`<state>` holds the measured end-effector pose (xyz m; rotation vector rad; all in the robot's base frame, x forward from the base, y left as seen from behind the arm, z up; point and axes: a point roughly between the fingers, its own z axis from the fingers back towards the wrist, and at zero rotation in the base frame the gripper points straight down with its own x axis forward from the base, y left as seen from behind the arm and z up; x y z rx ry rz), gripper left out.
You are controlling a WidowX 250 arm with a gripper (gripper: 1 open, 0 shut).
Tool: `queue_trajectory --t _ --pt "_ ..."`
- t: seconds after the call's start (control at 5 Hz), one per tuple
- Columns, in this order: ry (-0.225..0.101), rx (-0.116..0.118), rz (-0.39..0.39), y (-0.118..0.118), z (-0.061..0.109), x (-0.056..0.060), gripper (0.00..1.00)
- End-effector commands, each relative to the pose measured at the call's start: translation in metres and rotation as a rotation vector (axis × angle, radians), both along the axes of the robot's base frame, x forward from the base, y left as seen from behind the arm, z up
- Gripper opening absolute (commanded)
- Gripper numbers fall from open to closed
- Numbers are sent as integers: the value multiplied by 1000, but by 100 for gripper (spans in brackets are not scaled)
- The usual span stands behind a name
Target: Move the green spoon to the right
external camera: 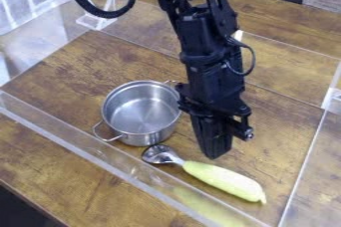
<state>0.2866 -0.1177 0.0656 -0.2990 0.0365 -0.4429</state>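
While the green spoon (213, 176) lies flat at lower centre, just right of the steel pot (142, 113), the gripper (214, 151) hangs above its handle with jaws shut and empty, seemingly placed for pushing rather than grasping.

Closed hand (217, 152) above green spoon (213, 175), beside pot (142, 113)

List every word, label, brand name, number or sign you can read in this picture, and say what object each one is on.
None: no readable text appears anywhere.
The steel pot, the green spoon, the wooden table, the clear plastic wall and the black robot arm with its hand all show no legible word, number or logo.
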Motion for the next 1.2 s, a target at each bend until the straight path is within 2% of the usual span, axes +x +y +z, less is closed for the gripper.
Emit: queue_trajectory --t 0.0,0.2,0.4,0.6,0.8,1.0 --pt "-81 -25 -29 -6 23 1 0" --pt "-56 -17 -25 -6 18 -2 100" --pt "-28 -8 -20 -6 12 -3 100" --pt "4 -1 6 -14 -4 -3 100" --pt "-42 85 138 4 12 12 100" --pt "-74 109 138 26 33 14 100"
